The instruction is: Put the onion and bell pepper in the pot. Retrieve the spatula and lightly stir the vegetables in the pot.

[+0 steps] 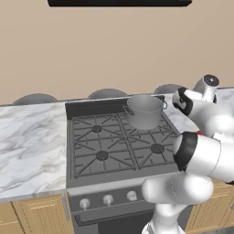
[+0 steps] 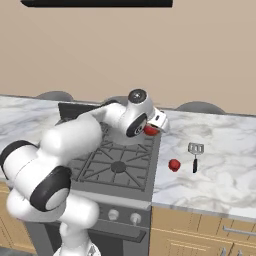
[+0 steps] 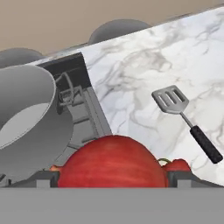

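My gripper (image 3: pixel 113 178) is shut on the onion (image 3: pixel 112 162), a large red round bulb that fills the gap between the fingertips. In the right base view the gripper (image 2: pixel 151 130) holds the onion (image 2: pixel 150 131) at the stove's right edge, close beside the pot. The grey metal pot (image 1: pixel 145 111) stands on the back right burner, and its open mouth (image 3: pixel 26 127) is just left of the onion. The small red bell pepper (image 2: pixel 174 165) lies on the marble counter right of the stove. The spatula (image 2: pixel 195 155), slotted grey blade and black handle (image 3: pixel 205 143), lies just beyond it.
The gas stove (image 1: pixel 114 141) has dark grates and knobs on its front. Marble counter (image 1: pixel 27 146) runs on both sides of it, over wooden cabinets. A beige wall stands behind. My own arm (image 2: pixel 75 145) hides much of the stove in the right base view.
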Robot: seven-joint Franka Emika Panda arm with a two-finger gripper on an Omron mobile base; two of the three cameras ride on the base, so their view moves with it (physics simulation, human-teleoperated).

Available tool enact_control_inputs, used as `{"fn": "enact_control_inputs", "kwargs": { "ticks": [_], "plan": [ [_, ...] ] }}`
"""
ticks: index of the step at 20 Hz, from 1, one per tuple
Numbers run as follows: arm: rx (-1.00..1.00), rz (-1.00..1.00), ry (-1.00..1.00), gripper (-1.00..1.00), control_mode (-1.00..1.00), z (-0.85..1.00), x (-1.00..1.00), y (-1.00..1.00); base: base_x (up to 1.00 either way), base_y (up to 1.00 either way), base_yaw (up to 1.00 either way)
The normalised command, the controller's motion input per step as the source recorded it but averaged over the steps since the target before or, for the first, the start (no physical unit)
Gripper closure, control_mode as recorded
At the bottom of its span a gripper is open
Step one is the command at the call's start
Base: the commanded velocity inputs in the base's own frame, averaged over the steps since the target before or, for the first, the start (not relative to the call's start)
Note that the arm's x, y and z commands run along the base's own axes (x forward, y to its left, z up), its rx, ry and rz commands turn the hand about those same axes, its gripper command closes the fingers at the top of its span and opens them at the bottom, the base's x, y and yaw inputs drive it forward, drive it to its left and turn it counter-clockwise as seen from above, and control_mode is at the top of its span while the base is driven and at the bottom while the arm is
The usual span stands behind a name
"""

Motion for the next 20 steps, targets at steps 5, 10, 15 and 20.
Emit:
{"fn": "enact_control_inputs", "kwargs": {
  "ticks": [5, 10, 15, 20],
  "plan": [
    [-0.03, 0.0, -0.01, 1.0, -1.0, 0.37, 0.48, 0.63, 0.0, 0.0, 0.0],
    [0.0, 0.0, 0.0, 1.0, -1.0, 0.11, 0.52, 0.52, 0.0, 0.0, 0.0],
    [0.02, 0.0, 0.01, 1.0, -1.0, 0.0, 0.54, 0.42, 0.0, 0.0, 0.0],
    [0.08, 0.0, 0.05, 1.0, -1.0, 0.02, 0.6, 0.18, 0.0, 0.0, 0.0]
  ]
}}
